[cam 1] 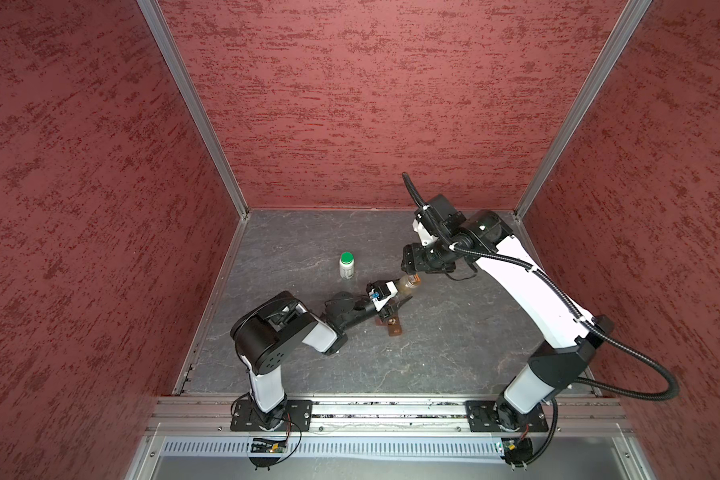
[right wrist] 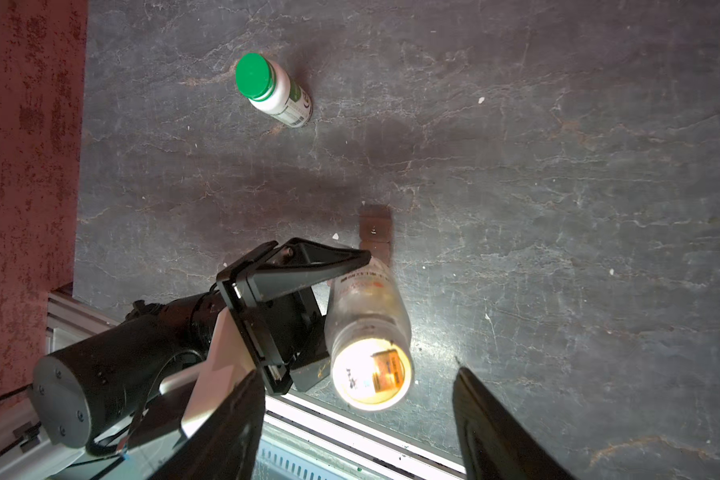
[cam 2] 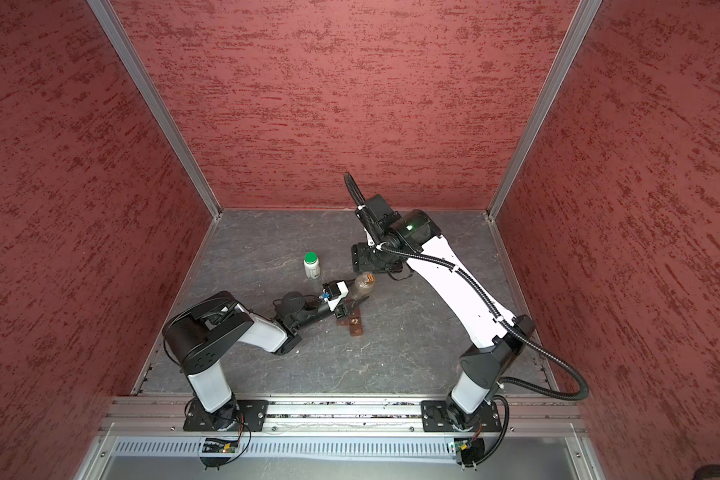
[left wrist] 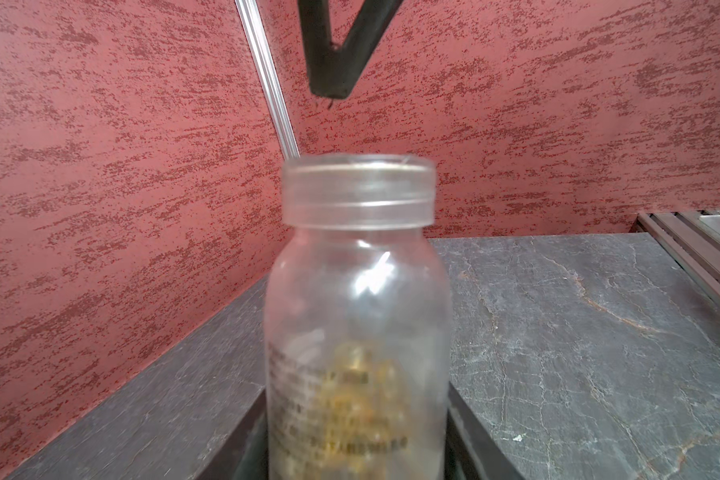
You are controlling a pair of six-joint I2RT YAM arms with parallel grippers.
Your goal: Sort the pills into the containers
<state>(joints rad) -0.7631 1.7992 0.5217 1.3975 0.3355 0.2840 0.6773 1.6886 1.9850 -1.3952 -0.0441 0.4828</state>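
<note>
The left pincer (right wrist: 344, 316) was clamped on the lower body of a clear bottle (left wrist: 358, 316), holding it slightly tilted well above the tabletop (cam 1: 454, 332) near the middle. The right pincer (right wrist: 356, 372) hung directly over the bottle's cap (left wrist: 358, 191) with its jaws apart, one on each side and not touching it.

Progress was hard to judge. Amber pills (left wrist: 350, 374), blurred, sat low inside the held bottle, so some were already contained. Its cap looked seated, and a second bottle (cam 1: 346, 266), white with a green cap, stood closed well off to the left. A few pale specks dotted the tabletop, too small to tell whether they were pills. The likely step in hand was work on the clear cap; whether anything was left to sort could not be told.

The clear bottle was a cloudy plastic cylinder with rounded shoulders, a short wide neck and dark print on its side. Its cap was smooth and see-through. The tabletop was dark grey stone with pale veins, matt but glossy under light. A flat brown strip (cam 1: 393, 326) lay beneath the left pincer — what it was could not be told. Rough, mottled red walls (cam 1: 391, 104) enclosed the cell.
</note>
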